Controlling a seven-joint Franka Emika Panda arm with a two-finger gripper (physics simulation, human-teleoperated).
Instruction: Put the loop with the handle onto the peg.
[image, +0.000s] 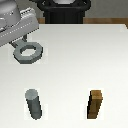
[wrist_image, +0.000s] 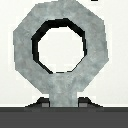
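The loop with the handle (image: 27, 53) is a flat grey ring, seen at the exterior view's upper left, hanging a little above the white table. My gripper (image: 20, 40) is shut on its stubby handle. In the wrist view the ring (wrist_image: 22, 45) fills the picture, and its handle (wrist_image: 62, 90) runs down between the dark fingertips (wrist_image: 44, 104) of the gripper (wrist_image: 62, 103). The peg (image: 34, 104), a dark grey upright cylinder, stands near the table's front at the exterior view's left, well apart from the loop.
A brown wooden block (image: 96, 105) stands upright at the front of the white table (image: 80, 60), towards the exterior view's right, level with the peg. The robot's dark base (image: 62, 12) sits behind the table's far edge.
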